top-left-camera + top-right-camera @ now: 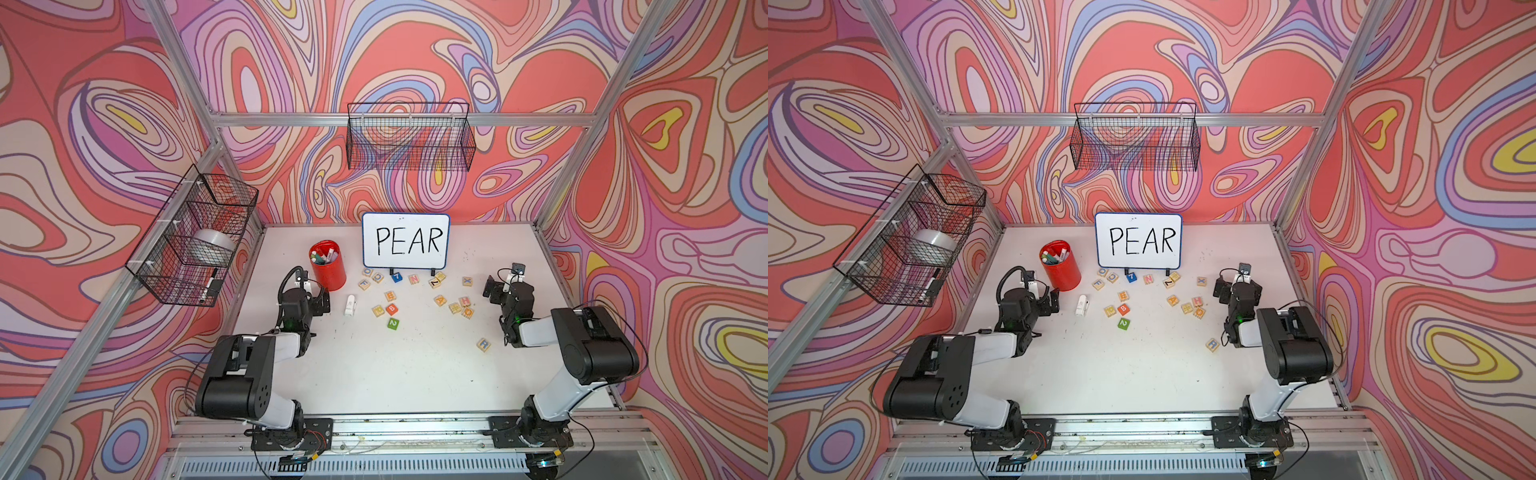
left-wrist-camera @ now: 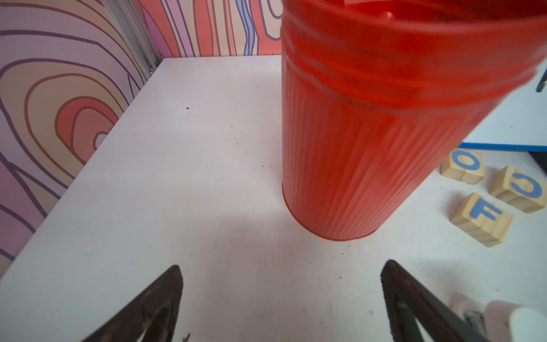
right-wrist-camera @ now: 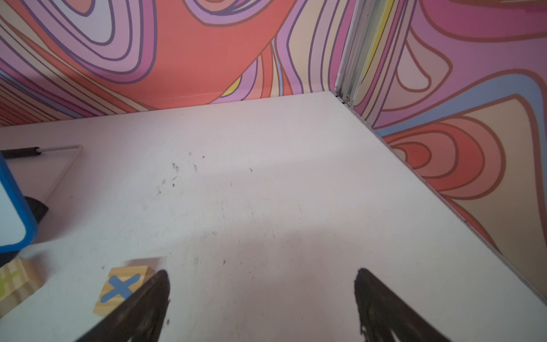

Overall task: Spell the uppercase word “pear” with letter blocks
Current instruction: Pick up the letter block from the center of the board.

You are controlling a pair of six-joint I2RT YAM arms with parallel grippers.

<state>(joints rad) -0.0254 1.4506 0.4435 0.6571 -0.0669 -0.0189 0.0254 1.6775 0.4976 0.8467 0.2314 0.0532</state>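
Left wrist view: left gripper (image 2: 281,275) is seen wide and empty by the red cup (image 2: 384,133), right gripper (image 3: 262,281) equally wide over the table (image 3: 266,177), letter blocks (image 1: 390,296) are scattered loose below the whiteboard (image 1: 405,241), no letter placed yet.

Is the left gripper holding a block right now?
No: the left gripper is open and empty above the table, with the red cup ahead of it.

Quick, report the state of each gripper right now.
Left gripper: open, holding nothing.
Right gripper: open, holding nothing.
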